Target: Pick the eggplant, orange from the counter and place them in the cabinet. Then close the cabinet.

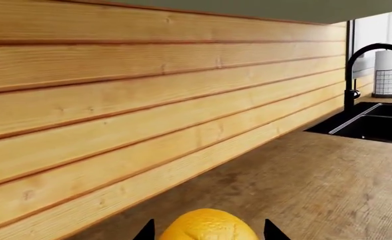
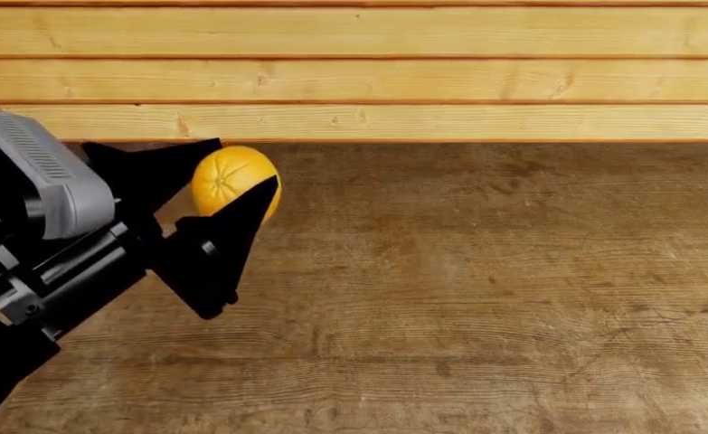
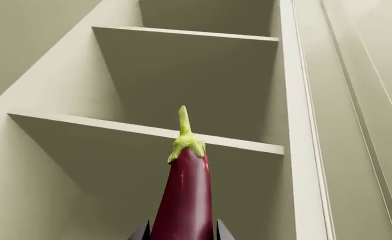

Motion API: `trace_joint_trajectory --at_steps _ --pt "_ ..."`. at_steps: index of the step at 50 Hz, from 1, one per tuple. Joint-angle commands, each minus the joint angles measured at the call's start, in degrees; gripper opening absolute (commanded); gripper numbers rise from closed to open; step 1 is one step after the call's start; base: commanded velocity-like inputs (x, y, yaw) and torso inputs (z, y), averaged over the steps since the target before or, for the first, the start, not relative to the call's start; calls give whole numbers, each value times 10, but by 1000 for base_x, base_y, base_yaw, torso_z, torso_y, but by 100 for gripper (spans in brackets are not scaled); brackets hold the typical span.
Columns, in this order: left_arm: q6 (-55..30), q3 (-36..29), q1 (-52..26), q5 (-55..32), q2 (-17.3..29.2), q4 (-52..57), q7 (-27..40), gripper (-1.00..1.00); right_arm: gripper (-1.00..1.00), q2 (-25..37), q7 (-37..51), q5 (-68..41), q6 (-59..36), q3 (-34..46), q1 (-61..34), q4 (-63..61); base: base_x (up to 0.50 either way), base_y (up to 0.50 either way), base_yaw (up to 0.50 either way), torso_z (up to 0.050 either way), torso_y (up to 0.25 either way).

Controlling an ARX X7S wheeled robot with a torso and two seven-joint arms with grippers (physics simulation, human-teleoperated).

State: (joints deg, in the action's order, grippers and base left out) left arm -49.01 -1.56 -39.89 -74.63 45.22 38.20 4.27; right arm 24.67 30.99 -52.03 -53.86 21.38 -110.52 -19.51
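The orange [image 2: 227, 176] sits between the two black fingers of my left gripper [image 2: 245, 161], close to the plank wall and over the brown wooden counter [image 2: 486, 289]. In the left wrist view the orange [image 1: 209, 227] fills the span between the fingertips, so the left gripper [image 1: 209, 234] is shut on it. My right gripper [image 3: 182, 234] is shut on the dark-purple eggplant [image 3: 185, 195], whose green stem points up toward the pale cabinet shelves [image 3: 149, 131]. The cabinet stands open, with bare shelves showing. The right arm is out of the head view.
A pale wood-plank wall [image 2: 354, 72] runs along the back of the counter. Farther along it are a black sink [image 1: 376, 125], a black faucet [image 1: 353, 75] and a white cylinder in a wire holder [image 1: 387, 72]. The cabinet's side frame [image 3: 303, 125] stands beside the eggplant.
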Motion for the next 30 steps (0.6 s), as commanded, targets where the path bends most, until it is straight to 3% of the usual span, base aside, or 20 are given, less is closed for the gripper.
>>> trace_joint_trajectory --at_steps 1,20,30 --pt "11 3 12 -1 -3 4 -2 -100 -100 -35 -47 84 46 40 -55 121 0 0 0 0 0" --pt "16 -4 21 11 -4 3 -12 -100 -100 -108 -89 175 133 92 -120 359 0 0 0 0 0" --pt "14 -11 23 10 -4 7 -15 -100 -100 -165 -109 174 179 82 -138 470 0 0 0 0 0"
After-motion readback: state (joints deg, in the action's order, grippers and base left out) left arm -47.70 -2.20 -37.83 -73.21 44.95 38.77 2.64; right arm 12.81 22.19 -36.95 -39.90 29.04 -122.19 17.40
